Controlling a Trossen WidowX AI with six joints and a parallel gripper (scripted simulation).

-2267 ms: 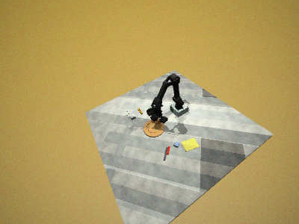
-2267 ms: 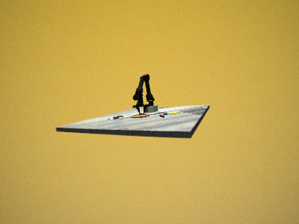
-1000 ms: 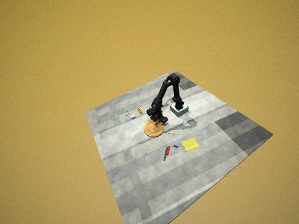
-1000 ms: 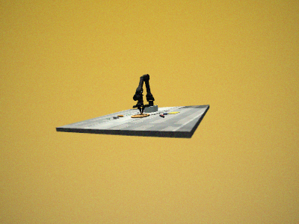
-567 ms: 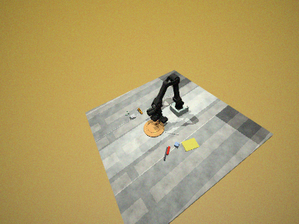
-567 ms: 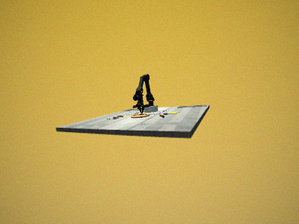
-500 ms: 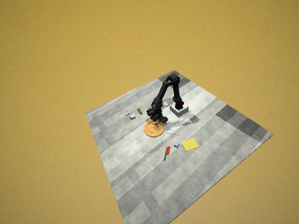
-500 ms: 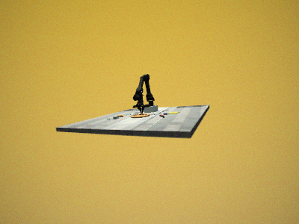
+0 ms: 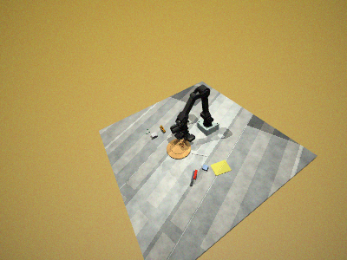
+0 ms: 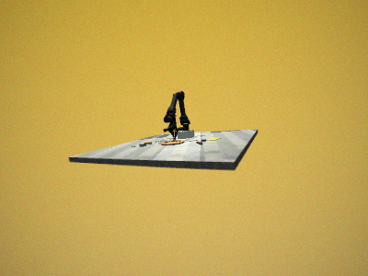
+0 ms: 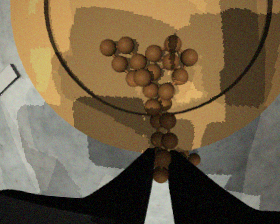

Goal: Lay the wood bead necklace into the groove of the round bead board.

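The round wooden bead board (image 9: 173,153) (image 10: 165,143) (image 11: 30,30) lies flat, with a thin dark ring groove (image 11: 75,79) in its face. My gripper (image 11: 161,155) is at the board's near rim in the wrist view, its fingertips shut on part of the brown bead necklace (image 11: 142,76). The rest of the necklace runs from the fingertips over the rim and across the groove, and lies bunched in folds inside the ring. A few beads show at and just past the fingertips, outside the rim. In the top and exterior views the gripper is low at the board.
A yellow square (image 9: 220,167), a small blue block (image 9: 205,167) and a red and dark tool (image 9: 195,174) lie to one side of the board. An orange piece (image 9: 162,129) and a small white block (image 9: 153,135) lie on the other side. The arm's base (image 9: 208,126) is behind.
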